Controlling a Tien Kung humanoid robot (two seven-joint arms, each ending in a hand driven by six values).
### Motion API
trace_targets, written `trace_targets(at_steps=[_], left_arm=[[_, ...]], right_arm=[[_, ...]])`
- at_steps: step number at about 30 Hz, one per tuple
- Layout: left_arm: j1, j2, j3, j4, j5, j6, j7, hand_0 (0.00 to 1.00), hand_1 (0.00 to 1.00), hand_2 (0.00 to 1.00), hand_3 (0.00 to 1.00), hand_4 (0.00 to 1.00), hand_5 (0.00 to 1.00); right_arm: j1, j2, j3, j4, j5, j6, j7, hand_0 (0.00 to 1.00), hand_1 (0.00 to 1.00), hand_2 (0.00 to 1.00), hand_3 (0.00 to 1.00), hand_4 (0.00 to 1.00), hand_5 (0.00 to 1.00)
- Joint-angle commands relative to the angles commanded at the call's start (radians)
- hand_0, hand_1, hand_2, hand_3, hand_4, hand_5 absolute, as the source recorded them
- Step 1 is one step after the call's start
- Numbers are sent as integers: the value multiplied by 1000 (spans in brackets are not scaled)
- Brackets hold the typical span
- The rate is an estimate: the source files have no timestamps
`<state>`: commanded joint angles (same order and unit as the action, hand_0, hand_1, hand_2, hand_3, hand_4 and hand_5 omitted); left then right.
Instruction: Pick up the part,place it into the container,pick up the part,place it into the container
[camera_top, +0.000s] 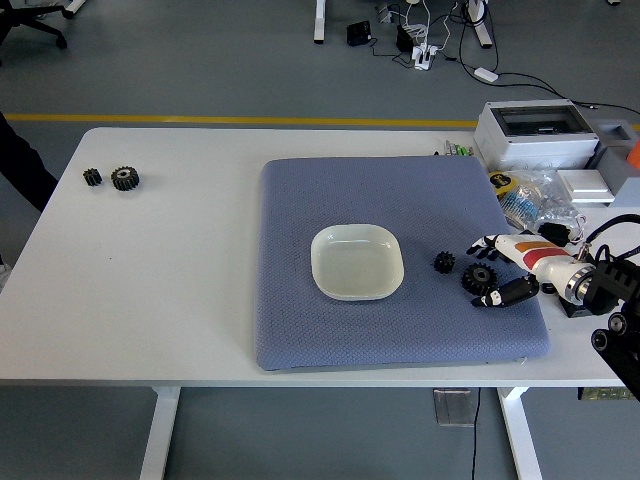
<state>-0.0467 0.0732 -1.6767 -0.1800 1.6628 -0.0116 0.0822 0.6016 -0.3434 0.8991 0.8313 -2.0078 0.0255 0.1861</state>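
Observation:
Two black gears lie on the blue mat (300, 330), right of the white square bowl (357, 262): a small gear (444, 262) and a larger gear (477, 277). My right hand (486, 271) reaches in from the right, low over the mat. It is open, and its fingers (487, 243) and thumb (503, 294) straddle the larger gear without clearly gripping it. The bowl holds nothing. My left arm is out of view.
Two more black gears (112, 178) sit at the table's far left. A grey box (537, 133), a plastic bag with parts (535, 198) and tape crowd the right back corner. A dark trouser leg shows at the left edge.

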Motion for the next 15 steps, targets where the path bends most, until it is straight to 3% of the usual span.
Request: trace_targets(at_steps=[5,6,11,12,15], left_arm=[[-1,0,-1,0,-1,0,0,717,679,686,570,608,570],[-1,0,-2,0,-1,0,0,717,679,686,570,609,570],[0,-1,-3,0,0,0,2,717,679,686,570,609,570],[0,-1,-3,0,0,0,1,716,678,686,570,609,570],[-2,-2,-2,0,-2,1,0,716,678,686,570,609,570]], right_arm=[[7,2,-13,-19,15,-9,-5,372,540,601,643,984,305],[8,2,-14,-22,16,-12,-4,283,462,531,536,896,267],[9,5,-25,-39,14,-33,1,283,462,531,536,896,267],[9,5,-27,-43,12,-38,2,187,408,497,497,843,254],[8,5,-32,-51,13,-56,10,187,408,497,497,843,254]])
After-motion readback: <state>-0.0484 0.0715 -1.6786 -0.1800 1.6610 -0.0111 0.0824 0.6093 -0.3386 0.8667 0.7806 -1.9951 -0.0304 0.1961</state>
